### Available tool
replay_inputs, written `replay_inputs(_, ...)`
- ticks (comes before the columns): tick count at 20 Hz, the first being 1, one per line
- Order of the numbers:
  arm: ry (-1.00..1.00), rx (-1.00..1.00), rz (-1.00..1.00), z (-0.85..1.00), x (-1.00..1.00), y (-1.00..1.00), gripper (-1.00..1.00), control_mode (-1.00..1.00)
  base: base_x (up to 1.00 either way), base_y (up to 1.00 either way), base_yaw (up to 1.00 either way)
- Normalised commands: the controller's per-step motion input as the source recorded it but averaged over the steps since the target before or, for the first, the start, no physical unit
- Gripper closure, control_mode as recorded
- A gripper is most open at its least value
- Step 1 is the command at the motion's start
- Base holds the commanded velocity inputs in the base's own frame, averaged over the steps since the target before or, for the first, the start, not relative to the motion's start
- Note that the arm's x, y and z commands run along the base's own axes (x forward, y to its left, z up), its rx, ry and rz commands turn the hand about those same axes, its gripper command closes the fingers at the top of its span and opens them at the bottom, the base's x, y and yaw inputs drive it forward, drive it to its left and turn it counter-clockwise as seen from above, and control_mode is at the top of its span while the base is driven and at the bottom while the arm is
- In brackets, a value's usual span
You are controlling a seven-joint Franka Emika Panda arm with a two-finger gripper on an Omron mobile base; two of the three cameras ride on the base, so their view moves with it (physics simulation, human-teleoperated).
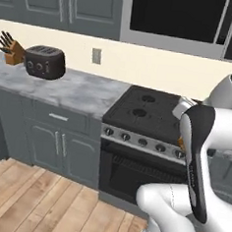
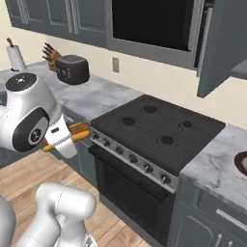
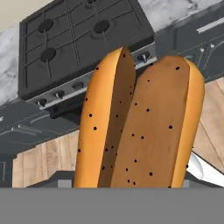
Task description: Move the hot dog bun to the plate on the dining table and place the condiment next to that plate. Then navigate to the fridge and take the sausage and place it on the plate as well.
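My pincer (image 2: 72, 136) is clamped on the bun (image 3: 140, 127), held off the bench and out in front of the stove (image 2: 159, 130), so I can carry it clear toward the plate.

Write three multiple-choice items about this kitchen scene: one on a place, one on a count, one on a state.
1. Where does the toaster stand?
A. on the grey counter beside the knife block
B. on the stove
C. on the wooden floor

2. How many burners does the stove have?
A. two
B. four
C. six

3. What is the state of the gripper?
A. open and empty
B. shut on the hot dog bun
C. holding a bottle

Answers: 1 A, the toaster sits on the counter next to the knife block. 2 B, four burners show on the cooktop. 3 B, the bun rises from the hand in the hand view.
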Motion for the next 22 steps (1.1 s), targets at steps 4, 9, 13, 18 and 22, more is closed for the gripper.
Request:
replay_inputs(4, 0.00, 0.00, 0.00, 0.00, 0.00, 0.00, 1.00, 1.00, -0.12, 0.58, 0.76)
replay_inputs(9, 0.00, 0.00, 0.00, 0.00, 0.00, 0.00, 1.00, 1.00, -0.10, 0.50, 0.80)
replay_inputs(13, 0.00, 0.00, 0.00, 0.00, 0.00, 0.00, 1.00, 1.00, -0.15, 0.55, 0.79)
replay_inputs(18, 0.00, 0.00, 0.00, 0.00, 0.00, 0.00, 1.00, 1.00, -0.13, 0.52, 0.81)
replay_inputs(22, 0.00, 0.00, 0.00, 0.00, 0.00, 0.00, 1.00, 1.00, -0.07, 0.43, 0.83)
